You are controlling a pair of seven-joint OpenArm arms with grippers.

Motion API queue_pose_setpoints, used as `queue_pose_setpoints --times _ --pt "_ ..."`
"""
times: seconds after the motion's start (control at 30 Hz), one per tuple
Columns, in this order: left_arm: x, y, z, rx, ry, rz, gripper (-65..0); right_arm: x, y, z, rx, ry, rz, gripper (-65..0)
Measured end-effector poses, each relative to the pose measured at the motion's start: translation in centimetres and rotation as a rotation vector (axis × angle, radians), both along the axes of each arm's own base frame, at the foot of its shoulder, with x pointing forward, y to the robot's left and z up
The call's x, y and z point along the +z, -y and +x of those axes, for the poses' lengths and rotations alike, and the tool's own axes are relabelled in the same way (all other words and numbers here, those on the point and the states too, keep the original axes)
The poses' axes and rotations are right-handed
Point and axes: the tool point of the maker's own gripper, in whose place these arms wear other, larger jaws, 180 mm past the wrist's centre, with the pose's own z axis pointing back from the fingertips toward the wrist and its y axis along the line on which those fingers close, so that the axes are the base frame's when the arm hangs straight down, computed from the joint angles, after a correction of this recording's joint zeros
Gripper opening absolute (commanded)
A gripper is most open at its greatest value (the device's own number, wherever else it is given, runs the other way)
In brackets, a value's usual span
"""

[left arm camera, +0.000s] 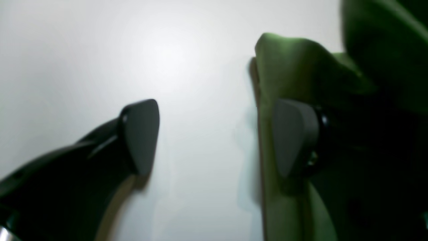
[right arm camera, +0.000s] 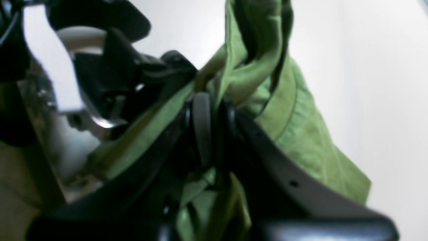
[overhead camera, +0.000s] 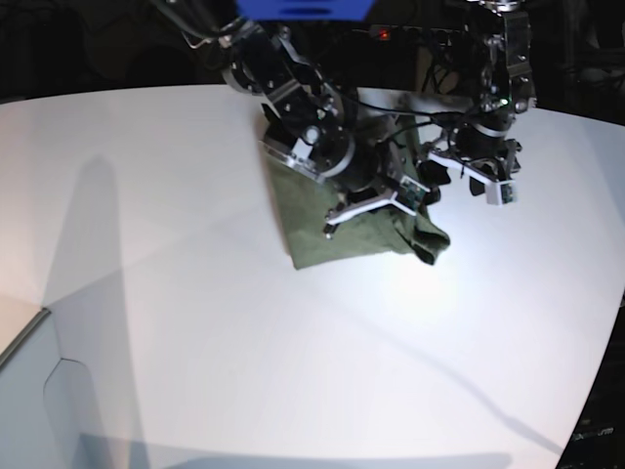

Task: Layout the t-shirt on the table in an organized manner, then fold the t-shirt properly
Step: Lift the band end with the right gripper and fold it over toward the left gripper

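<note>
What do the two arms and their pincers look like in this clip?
Both arms are black with silvery metal joints and loose black cables. The left pincer has dark curved fingers ending in matte grey, rounded wedge pads. The right pincer has similar grey pads on black, hole-dotted fingers. White camera modules sit at both wrists.

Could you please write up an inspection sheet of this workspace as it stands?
Surface: white table, bare apart from the shirt.
Job's things: olive t-shirt bunched up, not laid flat, partly lifted.
Clutter: nothing seen.
Hands: right hand shut on the t-shirt's fabric; left hand open, one finger beside a fold of cloth, gripping nothing.
Cables: dark cables run along the arms at the back.
Surroundings: dark background behind the table; a pale panel at the near left corner.
</note>
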Motion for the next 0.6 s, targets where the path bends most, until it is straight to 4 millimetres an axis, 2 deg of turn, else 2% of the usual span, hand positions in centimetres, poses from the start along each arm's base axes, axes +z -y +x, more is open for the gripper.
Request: queue_pose_setpoints --times 0.17,0.27,0.37,0.43,0.6 --pt "-0.1 -0.1 -0.2 0.000 -0.003 0.003 -13.9 -1.0 -1.6 -0.6 0.074 -0.007 -0.030 -65.0" --pt "-0.2 -0.3 -0.6 0.001 -0.008 0.007 -13.9 -1.6 -1.5 -0.4 0.082 -0.017 -0.048 -65.0" --pt "-0.1 -0.7 -1.4 0.001 -0.010 0.016 -13.9 -1.3 -1.5 0.2 0.081 -0.001 -0.050 -65.0" --pt "-0.1 -1.0 -2.1 -0.010 -0.021 0.029 -13.8 -1.0 -1.5 0.4 0.080 0.006 -0.049 -60.0" --pt "0.5 -1.2 -2.9 -0.017 -0.031 0.047 -13.8 -1.0 -1.5 0.3 0.082 0.005 -0.047 -39.8"
